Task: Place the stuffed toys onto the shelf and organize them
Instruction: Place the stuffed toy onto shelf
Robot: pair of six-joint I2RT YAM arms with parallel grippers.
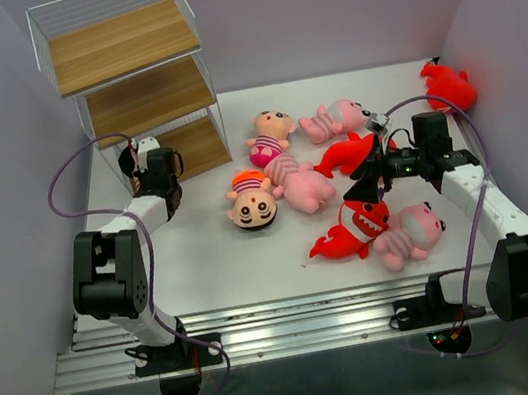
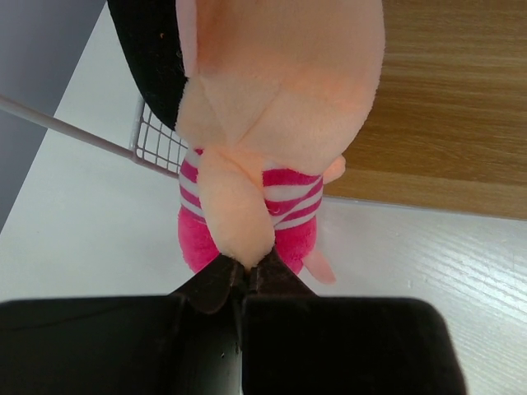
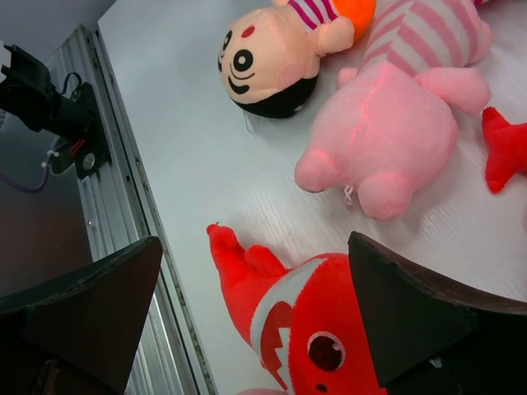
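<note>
Front edge: shark [image 3: 305,329] sits under right gripper [image 3: 255,251], jaws wide open, nothing held; pink animal [image 1: 407,234] just beside it. Mid-table: loose doll [image 1: 252,199] touching second pink animal [image 1: 303,186]. Further back, left gripper [image 2: 247,276] clamped on a limb of held doll [image 2: 272,123], at front of shelf [image 1: 127,43] bottom board; touching table [image 1: 205,268] or not, can't tell. Back right corner: far shark [image 1: 448,85], well apart from the rest.

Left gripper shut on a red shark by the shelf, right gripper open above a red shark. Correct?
No: the left gripper is shut on a black-haired doll in pink stripes, per the left wrist view. The rest holds: by the shelf, right gripper open above a red shark.
</note>
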